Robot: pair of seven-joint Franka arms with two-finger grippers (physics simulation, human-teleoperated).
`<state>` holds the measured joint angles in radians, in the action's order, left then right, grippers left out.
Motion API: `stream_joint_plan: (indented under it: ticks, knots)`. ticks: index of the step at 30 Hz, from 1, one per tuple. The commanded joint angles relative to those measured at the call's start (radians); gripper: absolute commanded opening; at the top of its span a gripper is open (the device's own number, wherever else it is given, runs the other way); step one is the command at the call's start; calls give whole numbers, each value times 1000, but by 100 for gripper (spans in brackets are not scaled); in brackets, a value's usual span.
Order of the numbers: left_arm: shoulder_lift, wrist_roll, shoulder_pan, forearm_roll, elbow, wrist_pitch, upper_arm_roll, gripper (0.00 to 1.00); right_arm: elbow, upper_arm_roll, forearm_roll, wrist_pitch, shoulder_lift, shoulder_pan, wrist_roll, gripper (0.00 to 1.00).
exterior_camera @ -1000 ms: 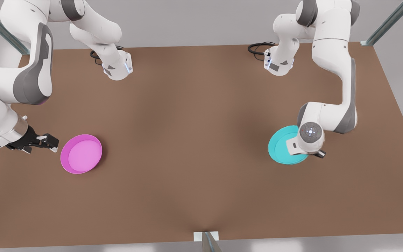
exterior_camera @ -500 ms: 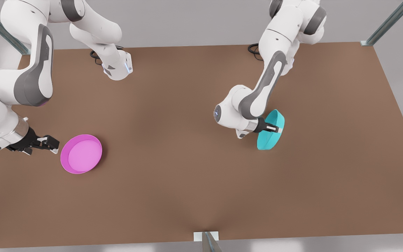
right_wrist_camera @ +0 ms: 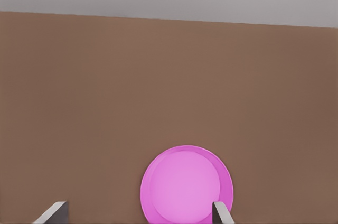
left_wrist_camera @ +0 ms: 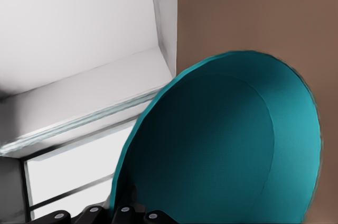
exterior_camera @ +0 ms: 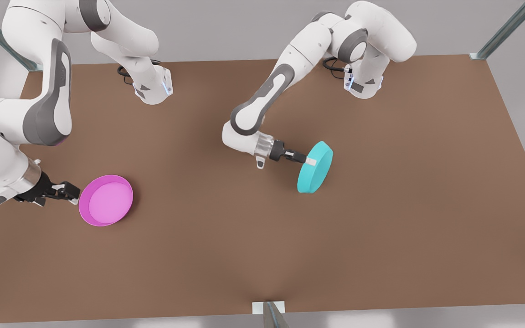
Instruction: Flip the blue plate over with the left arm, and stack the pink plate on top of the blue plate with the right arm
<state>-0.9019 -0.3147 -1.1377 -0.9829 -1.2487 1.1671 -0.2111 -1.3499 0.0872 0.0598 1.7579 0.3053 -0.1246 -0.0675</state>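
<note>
The blue plate (exterior_camera: 316, 168) hangs tilted over the middle of the table with its flat underside turned toward the front view. My left gripper (exterior_camera: 310, 160) is shut on its rim from the front view's left. In the left wrist view the blue plate (left_wrist_camera: 222, 145) spreads out beyond my left gripper (left_wrist_camera: 121, 214). The pink plate (exterior_camera: 106, 200) lies right side up on the table at the front view's left. My right gripper (exterior_camera: 74, 192) is well above the table, short of the pink plate, open, fingers pointing at it. The right wrist view shows the pink plate (right_wrist_camera: 186, 184) ahead of the spread right gripper (right_wrist_camera: 138, 209).
The brown table (exterior_camera: 262, 246) carries both arm bases (exterior_camera: 153, 89) at its far edge. A metal post (exterior_camera: 269, 314) rises at the middle of the near edge. Frame struts stand at the far corners.
The left arm has swung the blue plate toward the front view's left and turned it further, so its underside now faces up and outward. The right gripper has edged closer to the pink plate.
</note>
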Motion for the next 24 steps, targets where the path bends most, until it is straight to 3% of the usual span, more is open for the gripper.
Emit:
stream_joint_plan:
  ticks: [1,11,21,22,24]
  knots:
    - [-5,-3,-4,24,0,0,-2,21,0,-1,0,0,0,0,-2,100]
    - [-181,-10,-154,87,123,2,-149,21,2,0,0,-2,-3,3,0,100]
    - [-250,-50,-185,133,140,8,-189,21,-6,-1,2,-21,-5,16,5,100]
    - [-259,-60,-188,133,140,13,-208,100,-8,0,3,-41,-8,16,6,100]
    - [-259,-69,-194,133,140,9,-209,100,-3,0,3,-86,-23,16,9,100]
